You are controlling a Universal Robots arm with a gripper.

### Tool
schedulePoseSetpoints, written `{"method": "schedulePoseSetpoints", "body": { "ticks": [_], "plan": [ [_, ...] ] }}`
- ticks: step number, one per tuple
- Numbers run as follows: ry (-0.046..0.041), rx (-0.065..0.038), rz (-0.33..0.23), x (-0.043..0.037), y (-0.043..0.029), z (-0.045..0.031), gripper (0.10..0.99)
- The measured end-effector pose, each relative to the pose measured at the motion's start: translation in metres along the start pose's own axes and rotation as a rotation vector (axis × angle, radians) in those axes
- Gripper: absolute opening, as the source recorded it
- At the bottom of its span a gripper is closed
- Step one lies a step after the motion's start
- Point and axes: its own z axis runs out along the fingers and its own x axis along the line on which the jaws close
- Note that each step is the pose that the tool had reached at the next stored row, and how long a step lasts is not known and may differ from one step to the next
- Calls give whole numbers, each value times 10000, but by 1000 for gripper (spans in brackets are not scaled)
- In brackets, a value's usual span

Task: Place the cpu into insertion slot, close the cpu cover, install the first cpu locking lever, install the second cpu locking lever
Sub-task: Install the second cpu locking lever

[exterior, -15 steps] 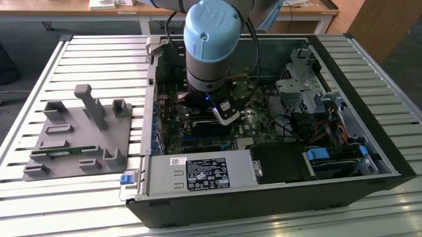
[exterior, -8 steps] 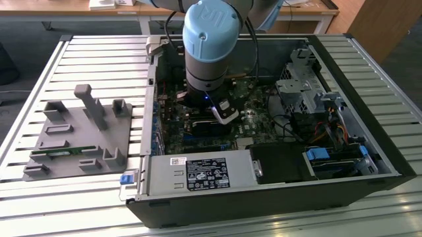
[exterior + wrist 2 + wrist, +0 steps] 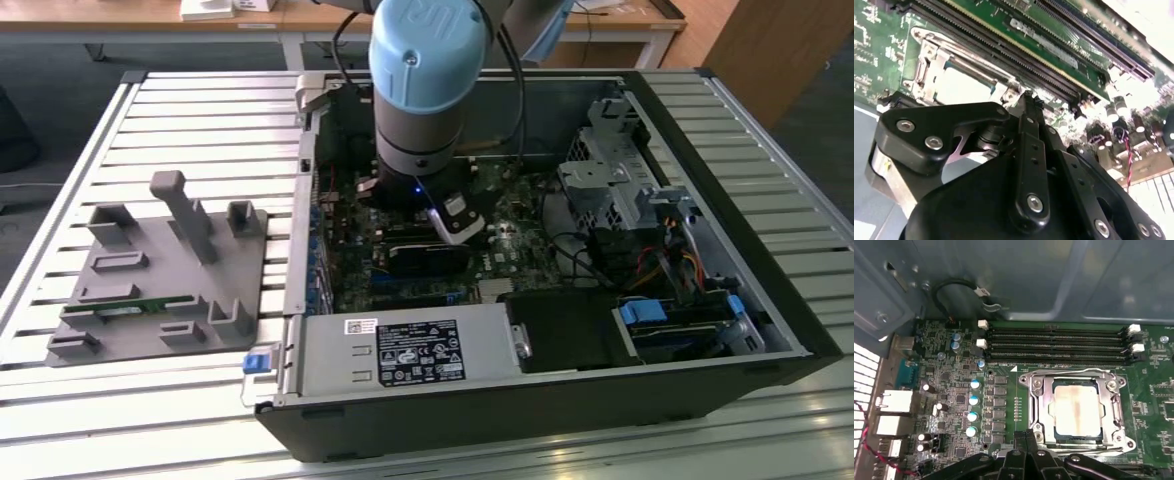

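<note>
The cpu (image 3: 1076, 410), a dull silver square, sits in the black-rimmed insertion slot (image 3: 1077, 438) on the green board. The silver cpu cover (image 3: 1114, 405) lies flat around it, with the chip showing through its cut-out. My gripper (image 3: 1025, 439) is just beside one edge of the socket, its two black fingers shut together with nothing between them. In the second wrist view the gripper (image 3: 1029, 97) points at the socket's corner, next to the cpu (image 3: 961, 85). In the exterior view the arm (image 3: 420, 90) reaches straight down into the open computer case and hides the socket.
Long black memory slots (image 3: 1054, 342) run along one side of the socket, and several blue-topped capacitors (image 3: 974, 401) stand on another. The case wall (image 3: 1064, 280) rises behind. A grey fixture plate (image 3: 147, 280) lies on the exterior view's left; a drive cage (image 3: 614, 170) fills the case's right.
</note>
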Motion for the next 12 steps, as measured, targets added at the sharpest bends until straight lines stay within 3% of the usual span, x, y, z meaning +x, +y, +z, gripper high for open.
{"method": "schedulePoseSetpoints", "body": {
  "ticks": [8,12],
  "plan": [
    [-2,0,4,-1,66,-186,106],
    [-3,-1,6,-1,67,-189,106]
  ]
}}
